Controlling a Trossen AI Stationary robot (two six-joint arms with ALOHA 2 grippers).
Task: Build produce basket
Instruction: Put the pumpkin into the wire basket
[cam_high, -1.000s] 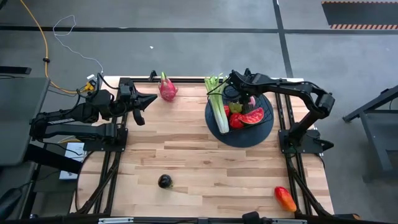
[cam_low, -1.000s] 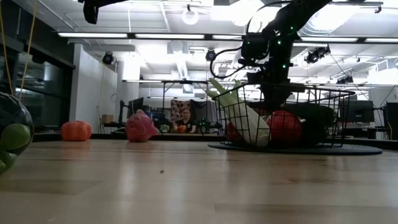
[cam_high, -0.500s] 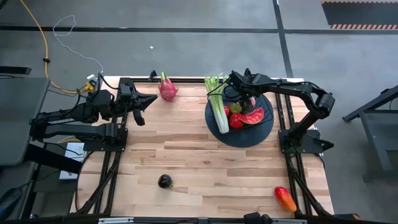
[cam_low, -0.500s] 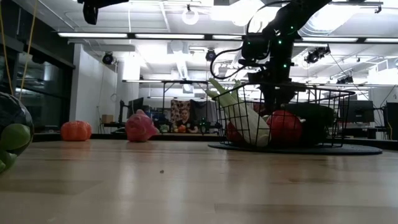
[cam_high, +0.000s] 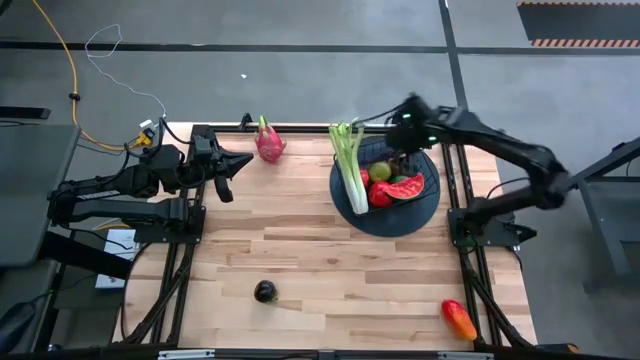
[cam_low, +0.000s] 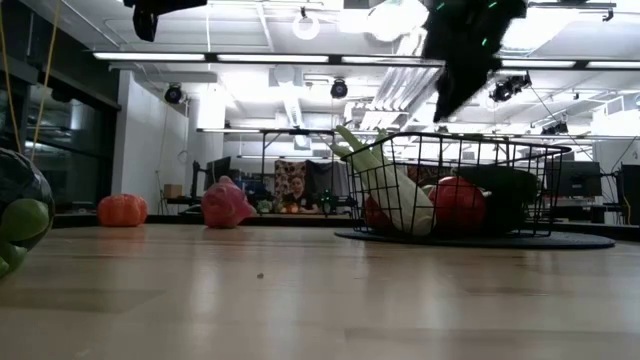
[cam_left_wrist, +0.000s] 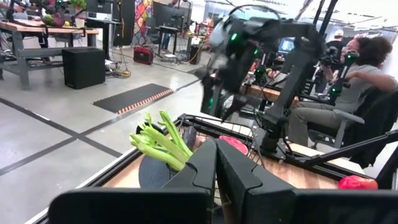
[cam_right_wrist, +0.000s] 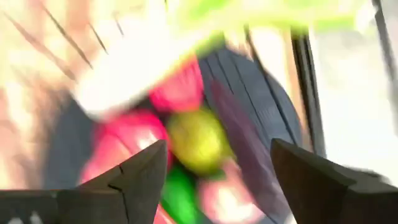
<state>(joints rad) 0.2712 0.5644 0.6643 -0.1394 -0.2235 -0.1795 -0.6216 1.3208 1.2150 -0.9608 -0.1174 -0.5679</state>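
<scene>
wooden table (cam_high: 330, 270) in a workshop; right gripper (cam_right_wrist: 214, 177) open, seemingly empty, above basket (cam_low: 455, 190); left gripper (cam_left_wrist: 216, 171) closed.

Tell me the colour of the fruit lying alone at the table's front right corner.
Red-orange mango, clearest in the high view.

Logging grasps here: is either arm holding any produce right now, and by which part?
Nothing is held. The right gripper is open and empty above the basket; the left gripper is shut on nothing, off at the table's left edge.
</scene>
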